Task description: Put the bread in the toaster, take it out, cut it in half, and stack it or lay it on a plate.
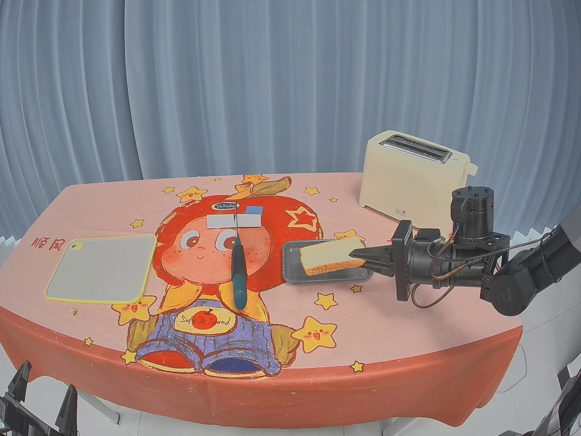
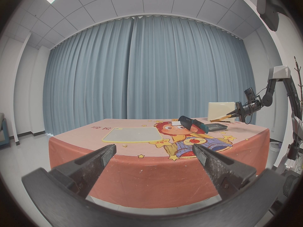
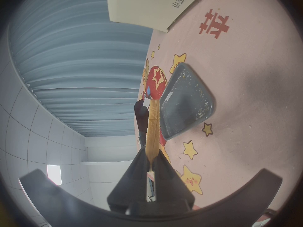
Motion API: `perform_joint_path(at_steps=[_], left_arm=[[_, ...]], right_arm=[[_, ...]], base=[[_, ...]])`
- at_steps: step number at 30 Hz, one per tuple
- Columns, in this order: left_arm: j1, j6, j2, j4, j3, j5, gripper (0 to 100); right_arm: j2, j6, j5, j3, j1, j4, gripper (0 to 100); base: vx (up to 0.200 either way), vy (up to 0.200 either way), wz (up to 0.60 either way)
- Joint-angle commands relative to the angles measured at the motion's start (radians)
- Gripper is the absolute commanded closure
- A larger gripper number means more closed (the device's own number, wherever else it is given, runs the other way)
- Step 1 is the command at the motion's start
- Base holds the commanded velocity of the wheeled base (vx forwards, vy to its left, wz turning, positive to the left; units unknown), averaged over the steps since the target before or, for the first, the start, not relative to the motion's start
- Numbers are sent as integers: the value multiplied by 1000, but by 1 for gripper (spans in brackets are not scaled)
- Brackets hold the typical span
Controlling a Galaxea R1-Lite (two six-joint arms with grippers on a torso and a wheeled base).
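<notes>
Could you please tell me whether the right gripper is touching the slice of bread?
Touching. The right wrist view shows the right gripper shut on one edge of the bread, with the slice pinched between its fingers.

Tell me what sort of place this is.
Probably a robot test room staged as a kitchen, not a home: a blue curtain backs one table in a cartoon cloth, set with a toaster, cutting board and knife.

Table [image 1: 375,334]: pink cartoon cloth
Cutting board [image 1: 101,267]: near left edge
Knife [image 1: 238,264]: middle
Tray [image 1: 292,270]: just right of knife
Toaster [image 1: 411,180]: far right corner
</notes>
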Motion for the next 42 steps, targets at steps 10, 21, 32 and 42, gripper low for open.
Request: perform_joint_path(at_steps=[10,21,32,42], left_arm=[[0,0,-16,0,18,0,0],[0,0,-16,0,18,0,0],[0,0,-16,0,18,0,0],[0,0,-16,0,18,0,0]], right_arm=[[-86,-6,-1,1,1,-1,100],[-150,-29,0,9,4,2,100],[-213,-159,-1,70,15,4,100],[-296,-412,-153,148,110,2,100]], base=[[0,0,0],[0,0,0],[0,0,0],[0,0,0]])
